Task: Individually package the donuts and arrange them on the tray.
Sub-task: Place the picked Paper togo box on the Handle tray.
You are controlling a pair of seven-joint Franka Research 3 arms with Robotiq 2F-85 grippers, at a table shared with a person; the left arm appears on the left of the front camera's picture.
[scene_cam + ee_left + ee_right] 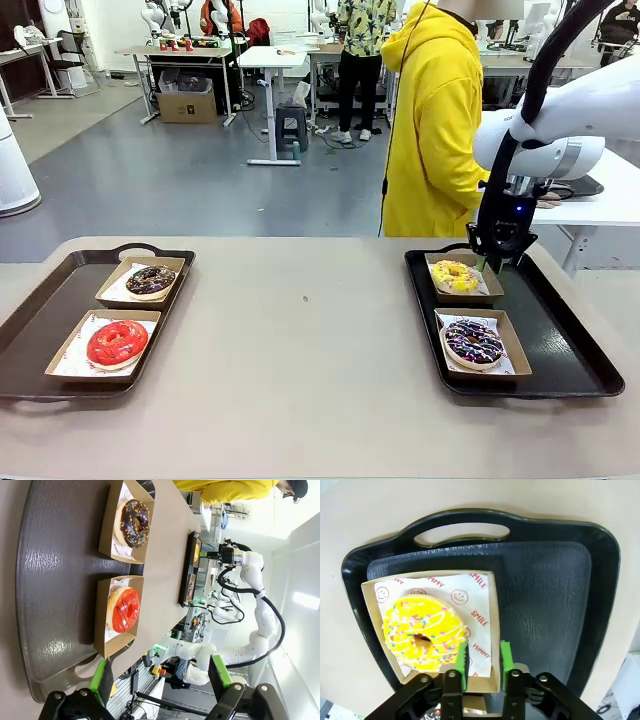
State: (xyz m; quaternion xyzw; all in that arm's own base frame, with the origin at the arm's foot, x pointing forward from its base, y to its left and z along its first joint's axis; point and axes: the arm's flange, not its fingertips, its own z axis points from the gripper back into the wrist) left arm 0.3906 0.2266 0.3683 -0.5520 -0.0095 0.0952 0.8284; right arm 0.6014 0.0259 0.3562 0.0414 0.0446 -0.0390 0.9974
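Observation:
Two black trays hold the donuts, each in a paper-lined cardboard box. On the left tray (30,340) sit the chocolate donut (150,280) (132,523) and the red donut (117,342) (124,610). The right tray (570,350) (545,595) carries the yellow donut (455,275) (422,635) and the sprinkled dark donut (473,342). My right gripper (492,265) (484,666) hangs over the yellow donut's box; its green pads stand apart on either side of the box's wall, so it is open. My left gripper (161,677) is wide open above the left tray's near end, holding nothing.
A person in a yellow hoodie (435,120) stands at the far side, behind the right tray. Bare tabletop (300,330) lies between the two trays. A white table (610,200) stands at the far right.

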